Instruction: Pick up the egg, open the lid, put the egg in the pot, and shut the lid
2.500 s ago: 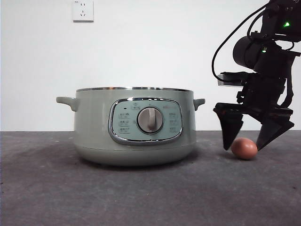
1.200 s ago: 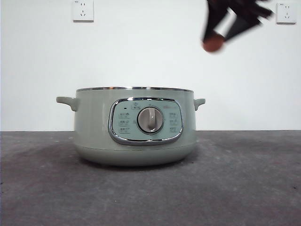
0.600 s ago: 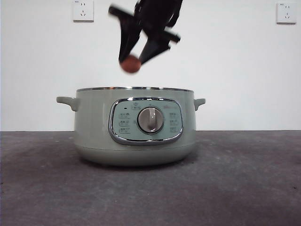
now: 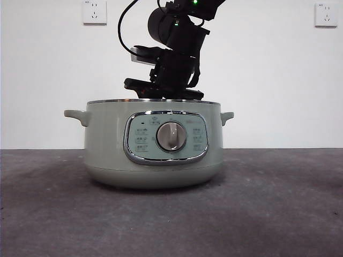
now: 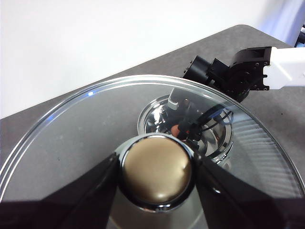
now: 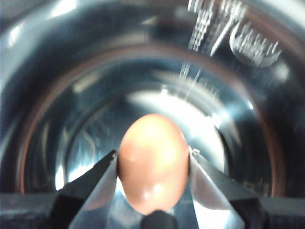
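right gripper (image 6: 152, 164) is down inside the pot (image 4: 107, 139), both jaws pressed against the egg (image 6: 152, 160) — i see the shiny steel bowl all around it. from the front, its arm (image 4: 177, 48) drops behind the pot's rim, so the egg is hidden there. left gripper (image 5: 155, 167) is clamped on the knob (image 5: 155, 171) of the lid (image 5: 71, 133), holding the lid above the open pot — the pot shows through the glass.

Egg (image 6: 152, 162) clamped between the two jaws of the right gripper (image 6: 153, 168), one jaw pressing each side. Beneath and around it, the shiny steel inside of the pot (image 6: 62, 76), blurred, streaked with reflections.
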Robot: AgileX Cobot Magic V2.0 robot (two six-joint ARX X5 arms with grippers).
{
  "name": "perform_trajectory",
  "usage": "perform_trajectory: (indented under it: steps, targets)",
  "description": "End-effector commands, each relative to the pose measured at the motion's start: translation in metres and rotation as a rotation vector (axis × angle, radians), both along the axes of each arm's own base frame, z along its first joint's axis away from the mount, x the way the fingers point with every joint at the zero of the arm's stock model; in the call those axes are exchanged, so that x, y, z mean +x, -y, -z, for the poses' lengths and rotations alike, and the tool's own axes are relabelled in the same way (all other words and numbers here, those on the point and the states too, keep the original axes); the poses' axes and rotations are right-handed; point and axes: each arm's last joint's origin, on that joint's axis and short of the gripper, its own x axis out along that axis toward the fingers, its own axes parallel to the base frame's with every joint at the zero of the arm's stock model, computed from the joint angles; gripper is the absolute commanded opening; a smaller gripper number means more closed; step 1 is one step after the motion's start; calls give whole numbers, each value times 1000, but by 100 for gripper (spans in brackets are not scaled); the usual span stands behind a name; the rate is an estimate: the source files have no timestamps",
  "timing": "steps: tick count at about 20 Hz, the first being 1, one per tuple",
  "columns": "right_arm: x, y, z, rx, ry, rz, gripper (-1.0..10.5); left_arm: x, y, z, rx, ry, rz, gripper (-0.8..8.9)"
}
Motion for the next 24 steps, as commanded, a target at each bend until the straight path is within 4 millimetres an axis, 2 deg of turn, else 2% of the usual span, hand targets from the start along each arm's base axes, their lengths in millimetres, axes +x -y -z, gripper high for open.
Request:
perform_trajectory:
  steps: [1, 7, 8, 9, 10, 12, 14, 18, 21, 24]
  targets:
    - [2, -2, 14, -37, -32, -15, -12, -5, -1, -3, -16, 32, 4, -7]
    - [0, -2, 21, -57, -71, -21, 13, -5, -1, -3, -16, 32, 5, -7]
    - [0, -2, 20, -57, -70, -21, 107, -5, -1, -3, -16, 32, 5, -7]
    - [0, -1, 20, -56, -69, -21, 277, -5, -1, -3, -16, 31, 4, -7]
    - [0, -2, 17, -52, -65, -20, 377, -5, -1, -3, -16, 30, 4, -7]
    - [1, -2, 5, -26, -44, -21, 415, -5, -1, -3, -16, 30, 5, -7]
    - [-1, -1, -20, 26, -15, -25, 415, -5, -1, -3, -16, 30, 4, -7]
    - [-23, 15, -94, 103, 73, -11, 409, -2, 0, -3, -15, 24, 7, -7]
    - [-57, 43, -160, 166, 217, 17, 409, 7, 5, -3, -8, 9, 50, -7]
    - [-97, 76, -204, 166, 277, 31, 408, 25, 14, -1, -6, 4, 90, -6]
